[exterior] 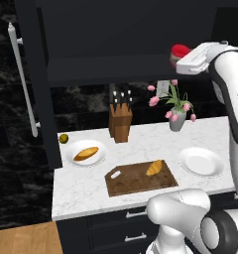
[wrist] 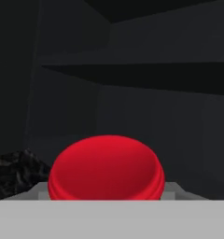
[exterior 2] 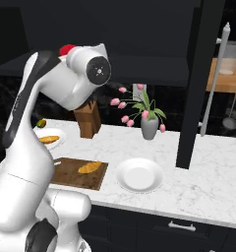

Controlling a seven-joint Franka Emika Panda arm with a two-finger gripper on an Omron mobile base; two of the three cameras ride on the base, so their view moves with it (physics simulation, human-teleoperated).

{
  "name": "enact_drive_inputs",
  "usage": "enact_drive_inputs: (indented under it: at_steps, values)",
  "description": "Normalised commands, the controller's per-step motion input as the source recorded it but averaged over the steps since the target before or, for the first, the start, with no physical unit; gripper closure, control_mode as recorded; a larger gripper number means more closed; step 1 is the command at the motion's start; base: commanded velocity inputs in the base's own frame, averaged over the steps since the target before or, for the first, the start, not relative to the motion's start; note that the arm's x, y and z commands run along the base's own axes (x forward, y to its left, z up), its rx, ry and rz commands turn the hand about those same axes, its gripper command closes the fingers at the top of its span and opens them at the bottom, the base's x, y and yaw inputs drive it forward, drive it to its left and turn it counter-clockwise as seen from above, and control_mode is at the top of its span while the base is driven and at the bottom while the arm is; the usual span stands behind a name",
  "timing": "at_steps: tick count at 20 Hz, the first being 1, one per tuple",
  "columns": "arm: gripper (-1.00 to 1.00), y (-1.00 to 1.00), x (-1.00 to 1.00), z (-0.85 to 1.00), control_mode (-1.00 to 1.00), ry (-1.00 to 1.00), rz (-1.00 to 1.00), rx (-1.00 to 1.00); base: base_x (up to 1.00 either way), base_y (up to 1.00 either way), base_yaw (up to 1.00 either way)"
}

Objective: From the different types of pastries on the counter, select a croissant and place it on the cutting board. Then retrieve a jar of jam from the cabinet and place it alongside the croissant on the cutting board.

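Croissant (exterior: 154, 167) already sits on the cutting board (exterior: 136, 182) — step in hand looks like fetching the jam jar (wrist: 106, 169) from the cabinet (exterior: 91, 49). The jar's red lid is right in front of the hand camera, out in front of the shelf. Gripper state: cannot tell, fingers hidden behind the lid.

To do it well: confirm a grip low on the jar body, not the domed lid, then carry it down to the board.

Obstacles below the path — flower vase (exterior: 177, 120) further back on the counter, knife block (exterior: 120, 124), empty white plate (exterior: 202, 162). Second plate with a loaf (exterior: 86, 153) sits left on the tabletop (exterior: 81, 191).
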Motion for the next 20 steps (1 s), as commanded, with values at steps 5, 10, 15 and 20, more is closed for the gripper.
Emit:
enact_drive_inputs:
  at_steps: [5, 10, 15, 20]
  values:
    - [1.0, 0.0, -1.0, -0.2, -1.0, 0.06, 0.0, 0.0, 0.0, 0.0, 0.0]
    - [1.0, 0.18, -0.98, -0.3, -1.0, -0.01, -0.06, -0.01, 0.0, 0.0, 0.0]
    - [1.0, 0.08, -0.7, -0.09, -1.0, 0.05, -0.52, 0.0, 0.0, 0.0, 0.0]
    - [1.0, 0.04, -0.38, -0.73, -1.0, 0.01, -0.65, 0.0, 0.0, 0.0, 0.0]
